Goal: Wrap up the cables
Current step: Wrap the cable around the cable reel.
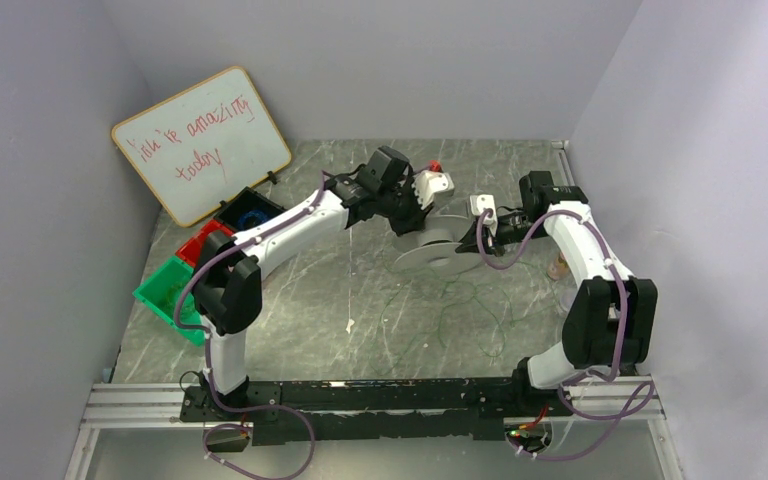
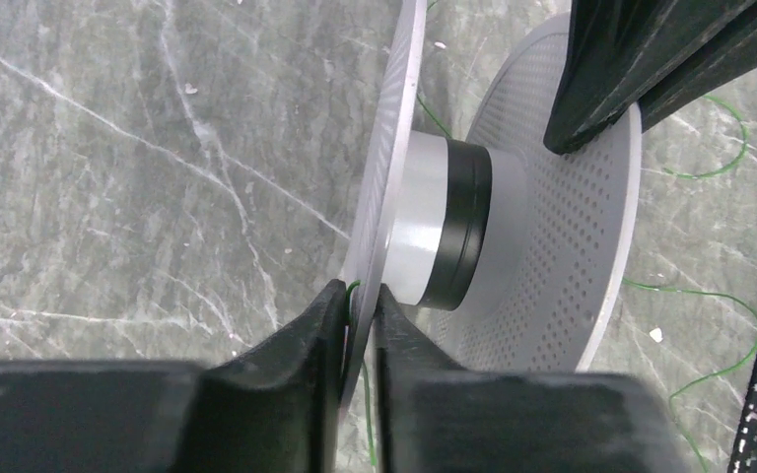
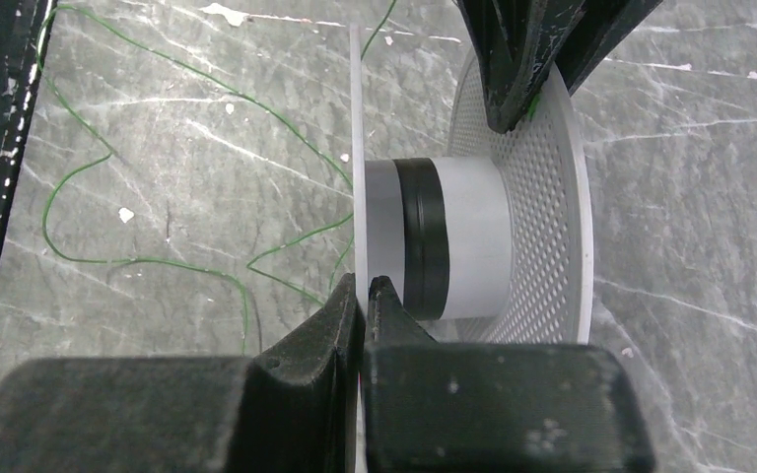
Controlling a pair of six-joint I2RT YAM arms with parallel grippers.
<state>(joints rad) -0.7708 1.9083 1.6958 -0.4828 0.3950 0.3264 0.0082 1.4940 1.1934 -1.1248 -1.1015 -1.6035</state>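
Mid-table: spool [image 1: 438, 250], walls well apart; bins [image 1: 200, 255] at left edge of table [image 1: 290, 320], open room toward near edge.
- left gripper [image 2: 360, 296]: nearly closed, pinching spool flange rim, green strand between fingers.
- right gripper [image 3: 363, 288]: nearly closed, clamping other flange rim.
- cables [image 3: 138, 260]: loose squiggles on table just beside spool.

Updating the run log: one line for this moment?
left hand: shut on spool flange | right hand: shut on opposite flange | green wire: loose on table
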